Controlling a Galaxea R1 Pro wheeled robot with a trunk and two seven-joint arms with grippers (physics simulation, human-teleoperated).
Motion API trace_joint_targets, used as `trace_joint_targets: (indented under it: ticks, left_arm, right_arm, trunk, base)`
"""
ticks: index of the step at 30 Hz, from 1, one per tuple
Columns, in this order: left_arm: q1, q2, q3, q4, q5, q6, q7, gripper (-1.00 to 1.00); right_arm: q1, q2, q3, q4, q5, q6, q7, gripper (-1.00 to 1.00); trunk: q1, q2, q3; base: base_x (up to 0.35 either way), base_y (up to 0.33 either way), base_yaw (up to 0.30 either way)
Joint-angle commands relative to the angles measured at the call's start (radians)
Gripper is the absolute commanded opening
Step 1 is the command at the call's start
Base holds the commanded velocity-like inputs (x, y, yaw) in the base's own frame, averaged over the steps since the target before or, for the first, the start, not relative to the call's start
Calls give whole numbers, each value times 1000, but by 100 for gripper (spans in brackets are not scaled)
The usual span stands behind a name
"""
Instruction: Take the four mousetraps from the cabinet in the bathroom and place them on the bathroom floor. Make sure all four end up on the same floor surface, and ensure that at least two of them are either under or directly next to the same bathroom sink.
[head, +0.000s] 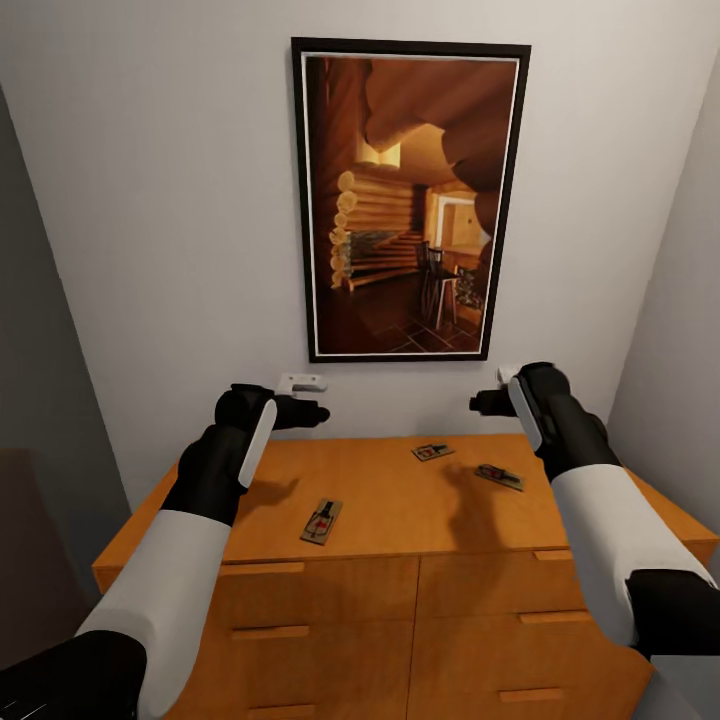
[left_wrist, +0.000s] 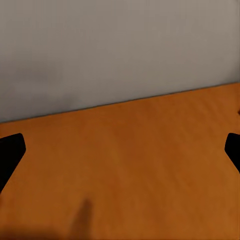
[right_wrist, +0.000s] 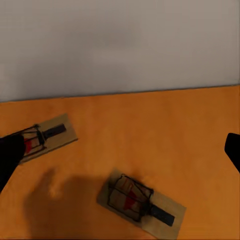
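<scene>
Approach stage of the retrieval step, seen from above the orange-brown wooden cabinet with flat top and bar-handled drawer fronts (head: 400, 590). Three small flat mousetraps with wire bars and red bait pads are seen lying on the cabinet top: one near the front edge on the left side (head: 321, 521), one toward the back wall near the middle (head: 432, 451), and one just to its right (head: 499, 476). A fourth is not made out. The left pincer (head: 310, 412) is held above the rear of the top, by the white wall below a dark-framed picture of a log interior (head: 410, 200); its dark fingertips (left_wrist: 11, 150) are spread wide and nothing is held. The right pincer (head: 482, 403) is likewise held wide open and empty above the two rear traps, which are shown below it in the right wrist view (right_wrist: 140, 199) (right_wrist: 47, 136). No trap is yet grasped and none is on the floor. The next move is judged to call for a descent of the right pincer onto the nearer trap, with the fingers aligned across its narrow sides.
</scene>
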Motion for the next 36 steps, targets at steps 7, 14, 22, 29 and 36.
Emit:
trace_joint_targets:
  ticks: [7, 14, 22, 29, 36]
  left_arm:
    - [-1, 0, 1, 10, 5, 5, 0, 100]
    - [-1, 0, 1, 23, 5, 5, 0, 100]
    - [-1, 0, 2, 30, 6, 5, -1, 100]
    - [-1, 0, 2, 34, 7, 5, -1, 100]
    - [-1, 0, 2, 46, 6, 5, -1, 100]
  right_arm:
    - [-1, -49, 153, 0, -9, 4, 139, 100]
    - [-1, -134, 257, 0, -38, 4, 269, 100]
    - [-1, -208, 302, 0, -51, 4, 349, 100]
    - [-1, -227, 313, 0, -54, 4, 368, 100]
    - [-1, -231, 314, 0, -55, 4, 373, 100]
  trunk:
    - [0, -1, -1]
    - [0, -1, -1]
    - [0, -1, -1]
    - [0, -1, -1]
    - [0, -1, -1]
  base:
    - [0, 0, 0]
    - [0, 0, 0]
    - [0, 0, 0]
    - [0, -22, 0]
    - [0, -162, 0]
